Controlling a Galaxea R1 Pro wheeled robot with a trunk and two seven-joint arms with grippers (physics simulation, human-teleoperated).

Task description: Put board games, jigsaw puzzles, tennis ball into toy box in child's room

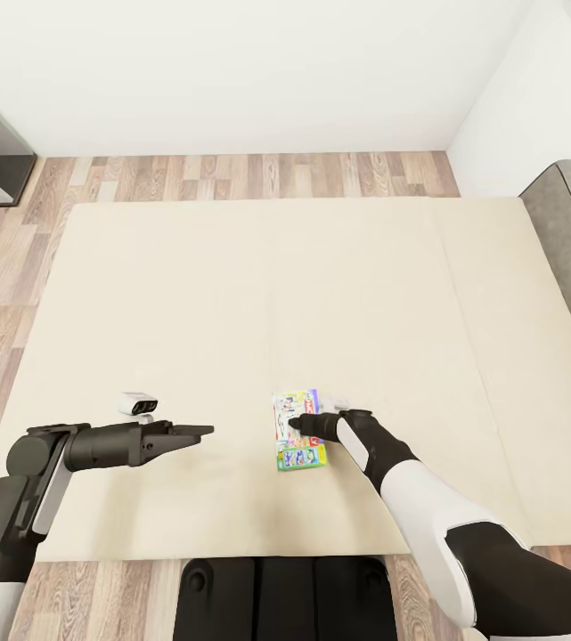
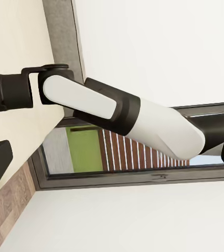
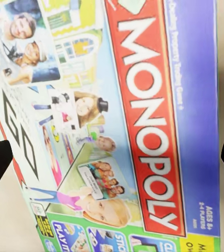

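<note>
Right gripper (image 1: 298, 422), jaws spread wide, hovers over the Monopoly board game (image 1: 297, 431) lying flat near the bed's (image 1: 232, 294) front edge, so the pickup seems underway and next calls for lowering and closing, while the left gripper (image 1: 203, 432) hangs open.

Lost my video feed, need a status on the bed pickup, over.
Right gripper open, low over the Monopoly board game on the bed. Left gripper idle above mattress, state unclear. Nothing blocking.

Flat white, green and blue Monopoly board game box (image 3: 117, 126): red banner, white lettering. Plain beige bed mattress (image 1: 258, 294). Brown wood-plank floor (image 1: 232, 176).
</note>
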